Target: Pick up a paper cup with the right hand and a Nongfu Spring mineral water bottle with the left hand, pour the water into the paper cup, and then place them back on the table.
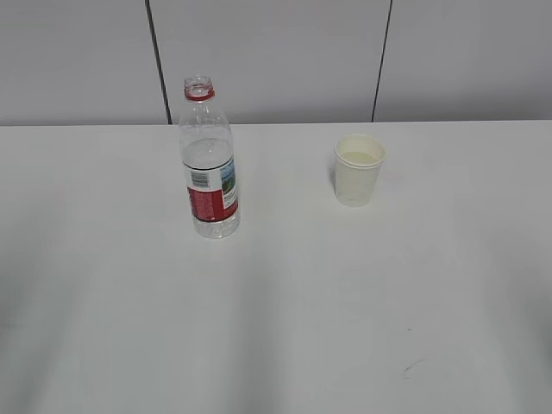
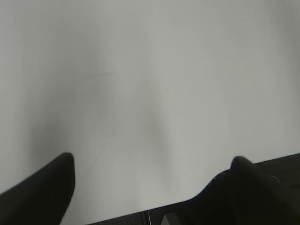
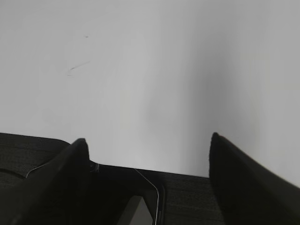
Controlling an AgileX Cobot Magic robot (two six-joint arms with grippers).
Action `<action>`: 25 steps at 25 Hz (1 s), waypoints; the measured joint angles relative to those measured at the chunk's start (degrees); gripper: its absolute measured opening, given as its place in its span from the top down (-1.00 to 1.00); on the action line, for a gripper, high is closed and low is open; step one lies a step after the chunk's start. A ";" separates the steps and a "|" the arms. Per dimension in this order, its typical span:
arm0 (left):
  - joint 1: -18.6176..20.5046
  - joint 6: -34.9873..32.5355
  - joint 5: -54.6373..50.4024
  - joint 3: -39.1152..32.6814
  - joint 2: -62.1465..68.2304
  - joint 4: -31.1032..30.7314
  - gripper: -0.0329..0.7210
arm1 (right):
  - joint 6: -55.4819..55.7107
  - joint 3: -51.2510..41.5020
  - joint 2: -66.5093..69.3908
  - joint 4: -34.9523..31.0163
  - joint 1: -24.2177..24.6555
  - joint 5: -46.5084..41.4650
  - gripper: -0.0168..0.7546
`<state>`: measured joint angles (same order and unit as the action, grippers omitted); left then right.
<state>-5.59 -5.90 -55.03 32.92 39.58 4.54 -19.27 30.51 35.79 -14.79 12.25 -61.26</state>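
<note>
The Nongfu Spring bottle (image 1: 209,164) stands upright and capless on the white table (image 1: 285,310), left of centre, partly filled with clear water. The paper cup (image 1: 358,169) stands upright to its right, with liquid showing inside. Neither arm shows in the exterior view. In the left wrist view my left gripper (image 2: 152,161) is open and empty over bare table near its front edge. In the right wrist view my right gripper (image 3: 149,143) is open and empty over bare table. Neither wrist view shows the bottle or cup.
A grey panelled wall (image 1: 276,60) runs behind the table. Small dark scuff marks (image 1: 412,366) lie on the table's front right, and scuff marks also show in the right wrist view (image 3: 77,68). The table's dark front edge (image 2: 140,218) shows under both grippers.
</note>
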 joint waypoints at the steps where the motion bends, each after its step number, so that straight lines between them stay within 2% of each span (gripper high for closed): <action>1: -0.31 0.00 -0.53 0.00 -0.97 0.00 -0.66 | 0.00 -0.77 -0.93 0.00 0.00 0.00 -0.56; 8: -0.42 0.00 -3.52 -0.61 -8.32 -0.25 -0.66 | 0.25 -6.16 -7.68 0.89 0.00 0.97 -0.56; 25: -0.42 -0.04 -5.57 -0.77 -29.34 -0.25 -0.66 | 1.72 -6.15 -21.24 1.90 0.00 0.97 -0.56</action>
<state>-6.00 -5.95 -60.60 32.15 10.24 4.29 -17.55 24.37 14.55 -12.89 12.25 -60.29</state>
